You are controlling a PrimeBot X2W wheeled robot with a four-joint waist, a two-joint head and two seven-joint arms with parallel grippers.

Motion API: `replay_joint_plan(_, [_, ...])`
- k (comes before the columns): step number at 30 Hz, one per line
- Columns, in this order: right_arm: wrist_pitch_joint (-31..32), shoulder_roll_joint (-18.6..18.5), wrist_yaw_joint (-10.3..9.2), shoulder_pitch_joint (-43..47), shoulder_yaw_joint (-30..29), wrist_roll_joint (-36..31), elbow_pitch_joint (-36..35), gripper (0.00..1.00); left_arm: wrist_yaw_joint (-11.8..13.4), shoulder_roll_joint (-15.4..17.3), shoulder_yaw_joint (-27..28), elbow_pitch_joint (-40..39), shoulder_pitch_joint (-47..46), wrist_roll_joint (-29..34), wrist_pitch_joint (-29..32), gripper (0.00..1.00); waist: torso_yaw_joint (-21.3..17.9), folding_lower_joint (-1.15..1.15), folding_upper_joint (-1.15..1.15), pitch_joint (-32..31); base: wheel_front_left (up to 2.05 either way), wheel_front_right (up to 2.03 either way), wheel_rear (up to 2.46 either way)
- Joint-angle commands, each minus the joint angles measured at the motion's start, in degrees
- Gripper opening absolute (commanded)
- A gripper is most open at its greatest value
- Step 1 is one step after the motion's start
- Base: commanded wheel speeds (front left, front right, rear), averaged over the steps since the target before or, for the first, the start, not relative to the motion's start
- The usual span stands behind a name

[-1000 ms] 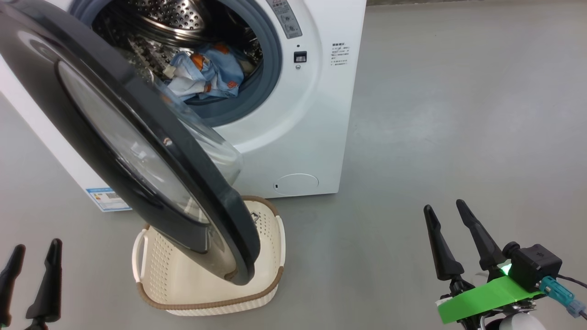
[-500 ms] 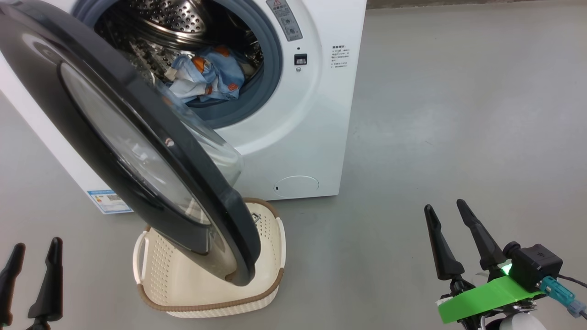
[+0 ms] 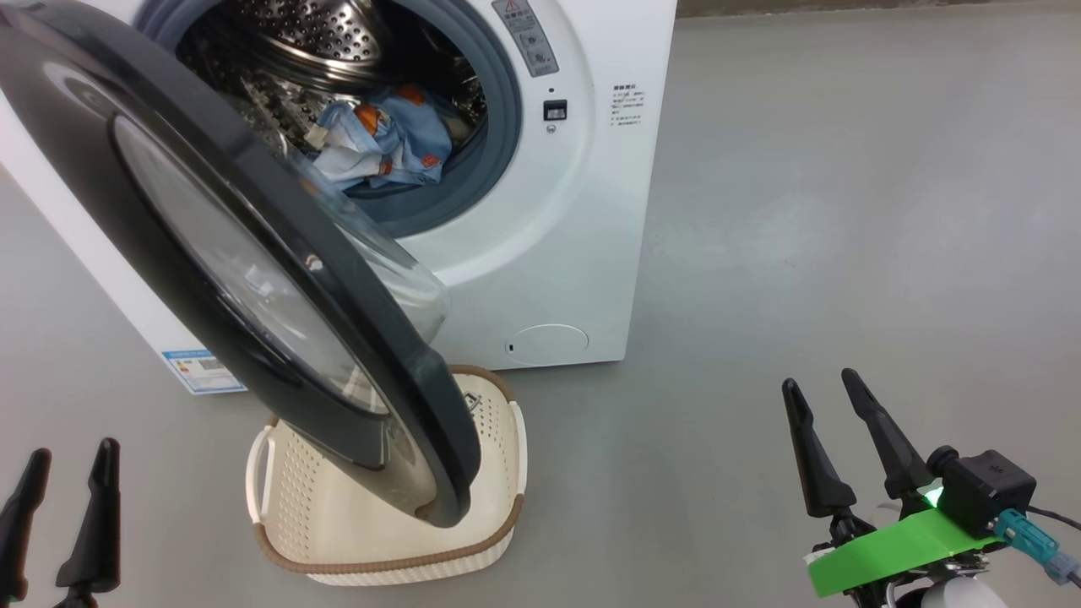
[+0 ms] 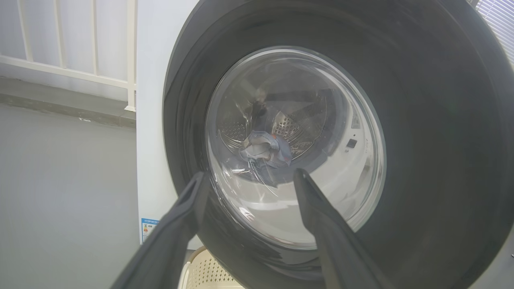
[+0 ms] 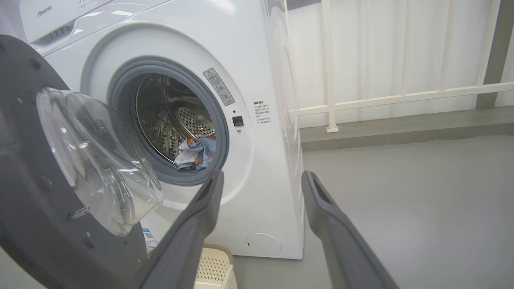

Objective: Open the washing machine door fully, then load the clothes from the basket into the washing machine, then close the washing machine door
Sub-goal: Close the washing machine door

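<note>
The white washing machine (image 3: 549, 228) stands ahead with its round black-rimmed door (image 3: 211, 253) swung partly out over the cream basket (image 3: 380, 557) on the floor. The blue bear-print clothes (image 3: 384, 139) lie inside the steel drum, at its front lip; I also see these clothes (image 5: 196, 154) in the right wrist view and through the door glass (image 4: 297, 144) in the left wrist view. My left gripper (image 3: 69, 460) is open at the lower left, short of the door. My right gripper (image 3: 819, 384) is open at the lower right, over bare floor, holding nothing.
Grey floor (image 3: 844, 211) stretches to the right of the machine. A white railing (image 5: 401, 98) and a low ledge run behind it. The basket's brown rim (image 5: 217, 251) sits just below the door's lower edge. A blue label sticker (image 3: 203, 370) marks the machine's side.
The whole head view has shifted slightly downward, a camera move. Door, clothes, basket and both grippers hold their places.
</note>
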Motion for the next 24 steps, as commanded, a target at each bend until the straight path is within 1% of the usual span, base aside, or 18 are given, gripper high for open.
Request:
replay_joint_plan(1, [-0.46,-0.59,0.31,-0.64,1.02,0.36,-1.24,1.00,-0.36,1.63,2.46,-1.22,-2.49,0.47,-0.60,1.00,-0.01,0.00,0.00,-0.01,0.00,0.00,0.00])
replay_joint_plan(8, [-0.46,-0.72,0.31,-0.67,1.25,0.35,-1.29,1.00,-0.36,1.31,2.48,-1.28,-2.36,0.54,-0.60,1.00,0.00,0.00,0.00,0.00,0.00,0.00,0.00])
replay_joint_plan(9, [-0.46,-0.58,0.31,-0.76,1.28,0.77,-1.56,0.84,-0.36,1.25,2.48,-1.29,-2.36,0.56,-0.60,1.00,0.01,0.00,0.00,0.00,0.00,0.00,0.00])
replay_joint_plan(10, [-0.46,-0.47,0.31,-0.87,1.33,1.18,-1.90,0.47,-0.36,1.20,2.49,-1.31,-2.36,0.56,-0.60,1.00,0.04,0.00,0.00,0.02,0.00,0.00,0.00])
replay_joint_plan(11, [-0.46,-0.47,0.31,-0.98,1.44,1.38,-2.16,0.29,-0.36,1.13,2.51,-1.32,-2.35,0.56,-0.60,1.00,0.07,0.00,0.00,0.03,0.00,0.00,0.00])
replay_joint_plan(12, [-0.46,-0.53,0.31,-1.11,1.64,1.48,-2.37,0.00,-0.36,1.07,2.51,-1.32,-2.33,0.57,-0.60,1.00,0.11,0.00,0.00,0.02,0.00,0.00,0.00])
replay_joint_plan(14, [-0.46,-0.65,0.31,-1.51,2.32,1.73,-3.31,0.00,-0.36,0.89,2.50,-1.33,-2.25,0.57,-0.60,1.00,0.28,0.00,0.00,0.05,0.00,0.00,0.00])
replay_joint_plan(18, [-0.46,-0.75,0.31,-2.42,3.36,2.07,-7.81,0.00,-0.36,0.40,2.41,-1.27,-2.38,0.18,-0.60,1.00,1.19,0.00,0.00,0.33,0.00,0.00,0.00])
replay_joint_plan(24, [-0.46,-0.86,0.31,-4.08,6.26,0.88,-15.07,0.00,-0.36,0.17,1.72,-1.14,-2.74,0.14,-0.60,1.00,4.23,0.00,0.00,0.32,0.00,0.00,0.00])
